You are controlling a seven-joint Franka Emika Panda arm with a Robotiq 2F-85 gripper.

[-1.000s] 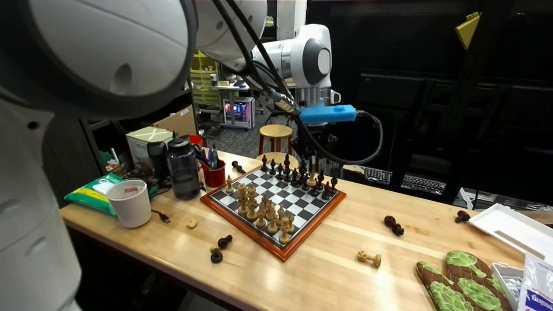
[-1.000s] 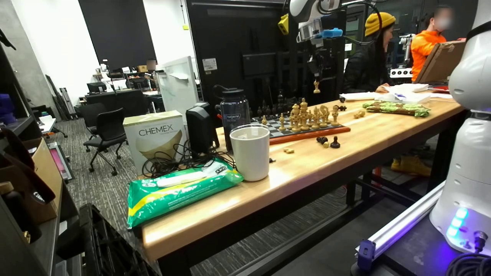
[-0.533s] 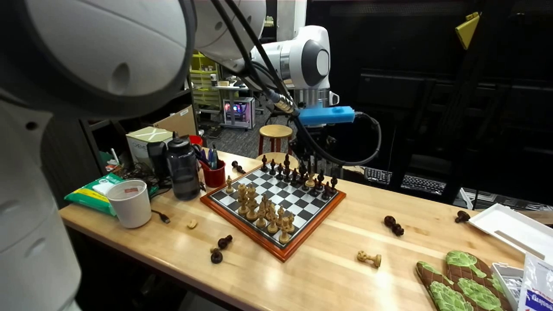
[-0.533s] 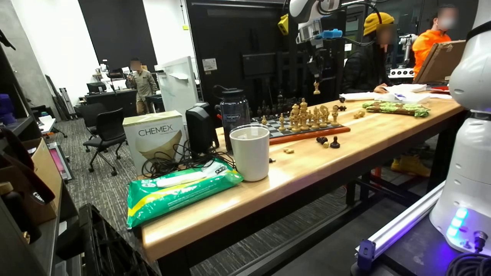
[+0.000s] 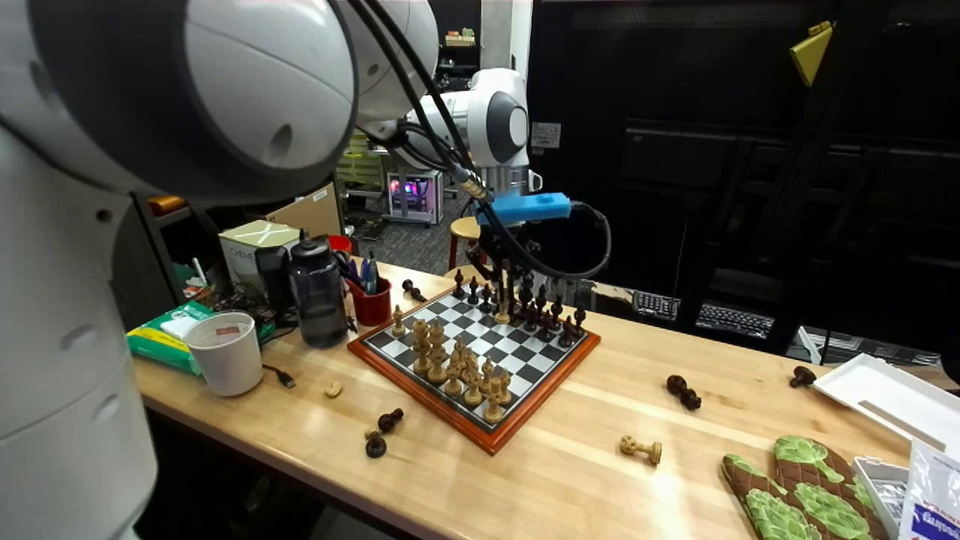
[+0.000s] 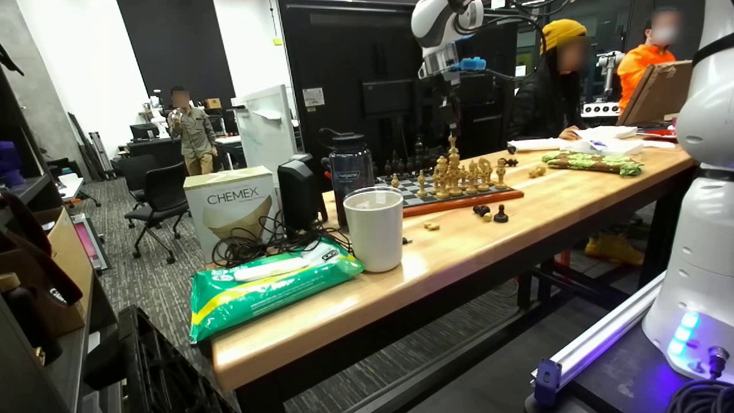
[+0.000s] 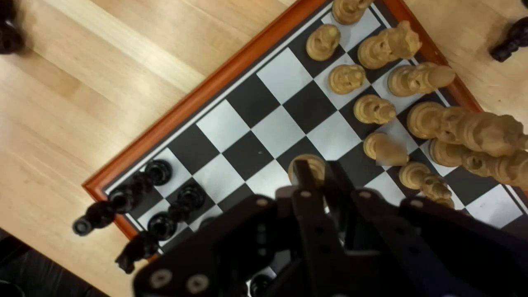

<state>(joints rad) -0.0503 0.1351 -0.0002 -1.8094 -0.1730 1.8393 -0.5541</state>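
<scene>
Arm [image 5: 300, 112]: yours arched across an exterior view's upper left
Gripper [image 7: 317, 168]: pointed down, pinching a pale chess piece [image 5: 502, 316]

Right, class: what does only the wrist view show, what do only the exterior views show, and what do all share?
Only the wrist view: pale screw heads on the gripper.
Only the exterior views, both of them: a Chemex box, a water bottle and a white cup, among others.
Shared: the chessboard, dark chess pieces and light chess pieces, one held by the gripper.
</scene>
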